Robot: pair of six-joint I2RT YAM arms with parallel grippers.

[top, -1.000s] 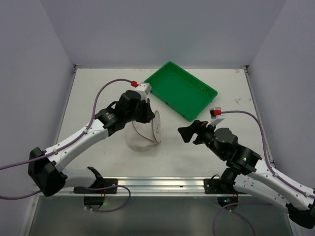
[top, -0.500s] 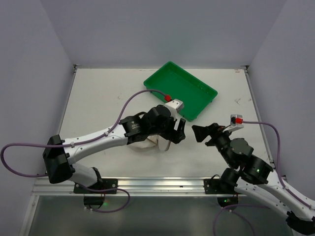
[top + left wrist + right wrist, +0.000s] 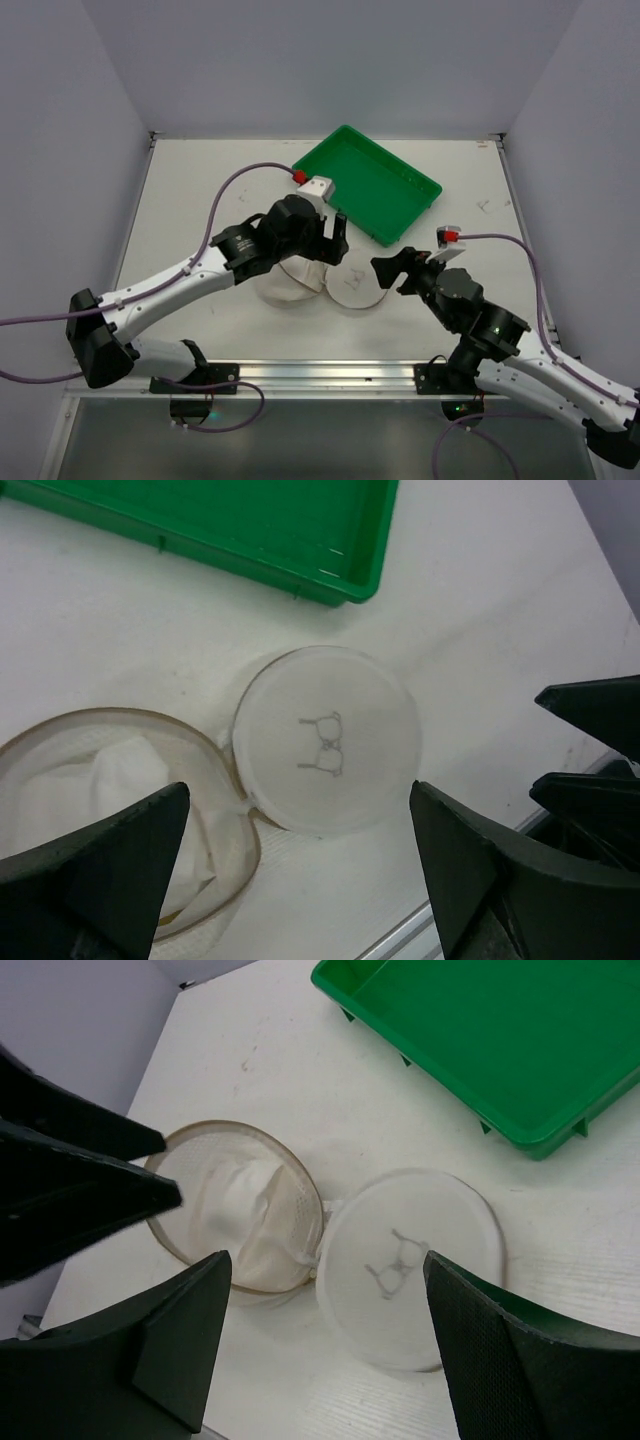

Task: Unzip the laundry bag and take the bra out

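The laundry bag (image 3: 240, 1205) lies on the tabletop (image 3: 200, 190) between the two arms, unzipped. Its mesh body lies with a tan-rimmed mouth facing up, and its round flap (image 3: 410, 1255) is folded out flat beside it, joined at one short hinge. On the flap is a small black line drawing of a bra (image 3: 322, 745), the only marking that can be made out on the bag. I cannot pick out the zip pull in any view.

Inside the mouth sits bunched white fabric (image 3: 245, 1210), too crumpled to tell its shape. In the left wrist view the bag body is cut off by the left edge of the picture and partly hidden behind one black finger. From above, the left arm covers the far side of it.

Nearest the bases, the right gripper (image 3: 326, 1256) hangs just right of the flap in the top view. Its fingers are spread wide and hold nothing. Only their inner faces show in its own camera, cut off by the bottom edge.

A little farther back, the left gripper (image 3: 300, 792) hovers above the bag, its fingers also spread wide and empty. The black shapes at the right edge of its view are the other gripper, cut off.

Farther still is the green tray (image 3: 385, 170), set at an angle, apart from the bag. Faint dark marks (image 3: 481, 205) on the tabletop near its right side are too small to read
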